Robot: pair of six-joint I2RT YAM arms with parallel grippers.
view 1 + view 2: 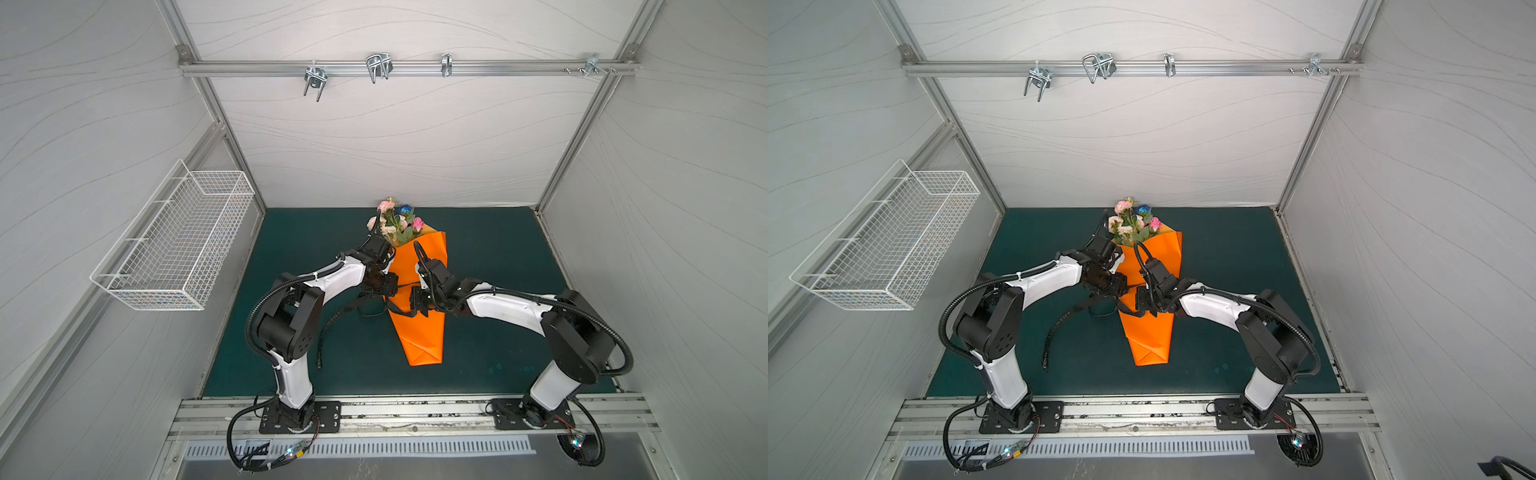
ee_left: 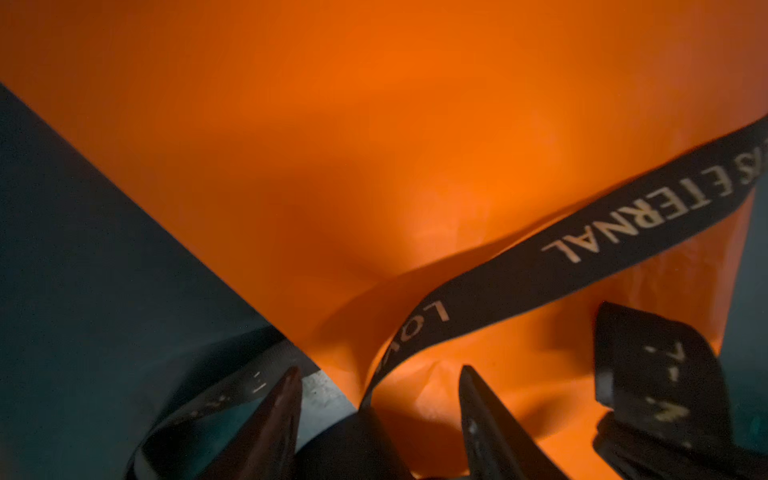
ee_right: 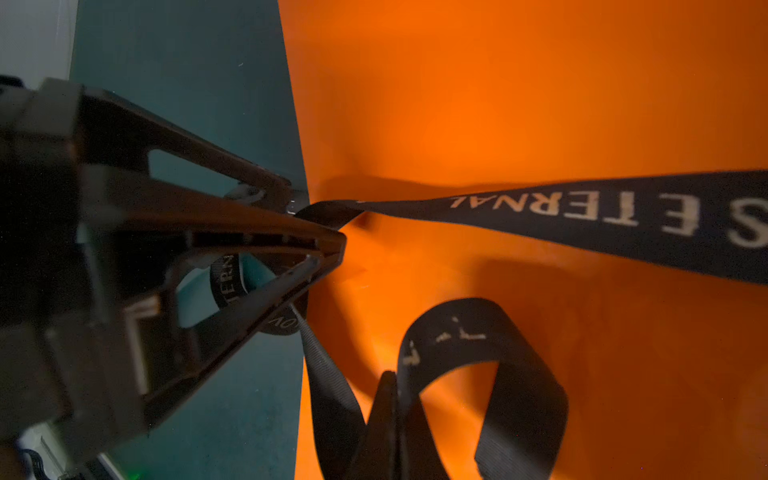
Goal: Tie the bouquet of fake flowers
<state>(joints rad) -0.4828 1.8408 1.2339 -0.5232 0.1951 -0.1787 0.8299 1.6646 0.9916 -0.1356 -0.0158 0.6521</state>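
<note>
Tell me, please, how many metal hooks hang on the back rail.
4 hooks on the rail: one left of middle, one near the middle, one right of that, one at the far right end. None looks hidden.

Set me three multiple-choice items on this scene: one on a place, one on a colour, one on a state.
1. The flowers stick out of the paper at its: A far end, away from the robot; B near end; C left side.
2. The ribbon is: A red; B white; C black.
3. The right gripper is: A wide open; B shut on the ribbon; C shut on a flower.
1 A, blooms lie at the paper's far end; 2 C, black with pale lettering; 3 B, closed tight, ribbon pinched.
</note>
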